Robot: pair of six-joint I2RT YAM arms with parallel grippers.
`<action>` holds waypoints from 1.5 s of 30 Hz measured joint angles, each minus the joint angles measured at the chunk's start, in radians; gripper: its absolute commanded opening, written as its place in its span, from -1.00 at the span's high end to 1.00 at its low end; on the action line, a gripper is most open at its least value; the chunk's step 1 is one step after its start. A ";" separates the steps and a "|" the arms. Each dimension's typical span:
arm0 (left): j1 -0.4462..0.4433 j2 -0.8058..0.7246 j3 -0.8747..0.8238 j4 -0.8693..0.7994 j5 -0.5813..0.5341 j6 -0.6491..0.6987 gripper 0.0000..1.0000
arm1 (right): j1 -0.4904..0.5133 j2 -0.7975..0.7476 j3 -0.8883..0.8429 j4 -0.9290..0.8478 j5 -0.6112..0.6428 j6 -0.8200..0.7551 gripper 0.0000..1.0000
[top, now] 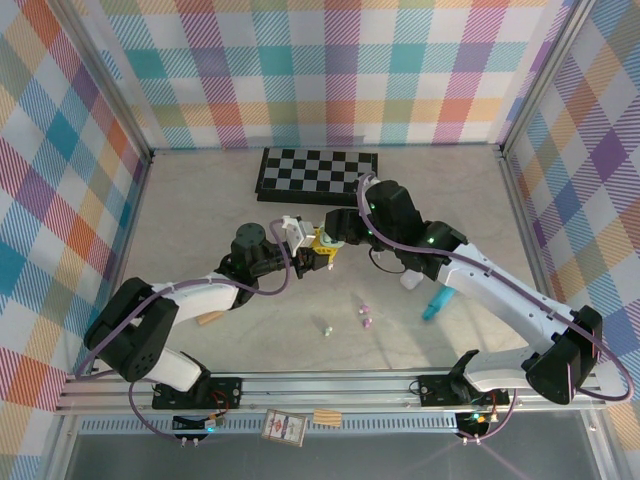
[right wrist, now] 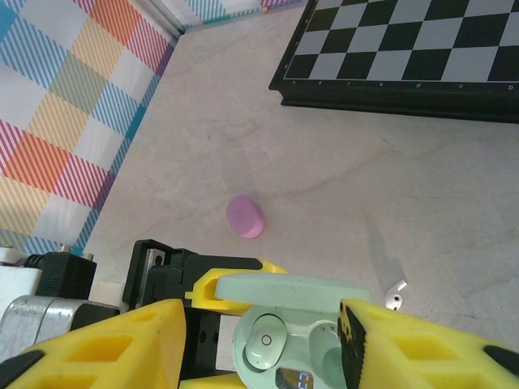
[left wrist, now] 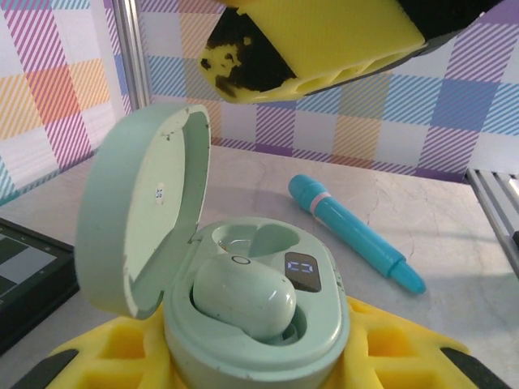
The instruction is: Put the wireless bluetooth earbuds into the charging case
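My left gripper [left wrist: 259,361] is shut on a mint-green charging case [left wrist: 324,324], held above the table with its lid [left wrist: 142,211] hinged open. One mint earbud [left wrist: 243,296] lies in the near slot, slightly tilted. The far slot [left wrist: 251,241] is empty. My right gripper [right wrist: 263,328] hovers just over the case [right wrist: 312,356], open, its yellow fingers [right wrist: 122,340] standing either side of the earbud [right wrist: 265,340] without touching it. Both grippers meet mid-table [top: 318,245]. Loose earbuds lie on the table: a white one [right wrist: 395,295], a pale one [top: 327,327] and a pink-purple pair [top: 366,316].
A teal stick [top: 437,303] lies right of centre, with a white object [top: 410,280] beside it. A chessboard [top: 318,172] sits at the back, a tan block [top: 211,318] near the left arm, and a pink disc [right wrist: 245,216] on the table below the grippers.
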 measured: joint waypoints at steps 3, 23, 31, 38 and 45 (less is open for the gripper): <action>0.000 0.008 0.000 0.018 0.006 -0.028 0.41 | 0.000 0.000 0.000 0.000 -0.011 -0.001 -0.01; 0.000 0.018 0.013 0.020 -0.050 -0.061 0.42 | 0.075 0.025 0.023 -0.079 0.142 -0.023 0.23; 0.000 0.018 0.013 0.015 -0.059 -0.042 0.42 | 0.080 0.122 0.091 -0.114 0.148 -0.022 0.30; 0.000 0.018 0.013 0.013 -0.066 -0.029 0.42 | 0.080 0.171 0.140 -0.156 0.148 -0.022 0.36; 0.000 0.016 0.013 -0.008 -0.073 -0.018 0.42 | 0.080 0.201 0.157 -0.183 0.136 -0.022 0.34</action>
